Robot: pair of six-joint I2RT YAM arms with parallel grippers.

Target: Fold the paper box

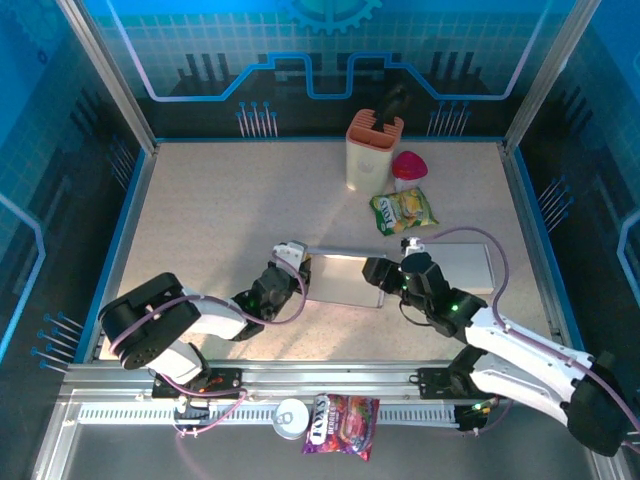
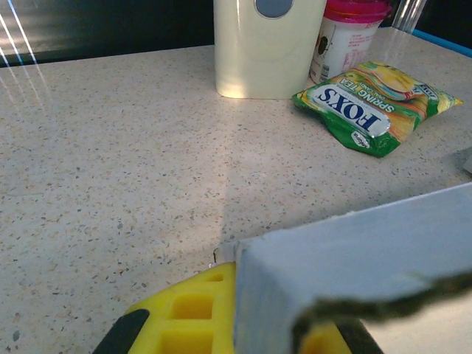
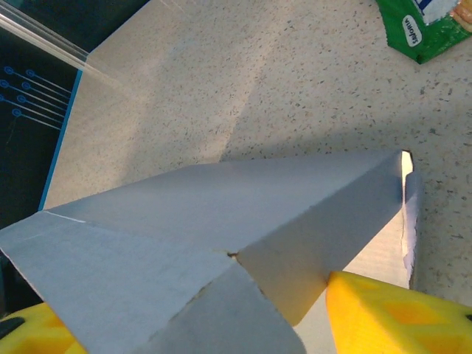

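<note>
Left pincer: yellow, square-pocketed fingers closed on the left wall of the paper box. Box is smooth pale-grey card with sharp creases, lying between the two pincers. Right pincer: jaws apart astride the box's round-tipped corner flap; whether it grips cannot be told. Speckled beige table beneath

Speckled tabletop, blue circuit-patterned walls

The left arm and the right arm are each built from rounded black joint housings joined by white links. Thin purple cables are looped along both. Small green lights are seen on the right arm. The jaws are moulded in yellow plastic with square recesses.
</note>
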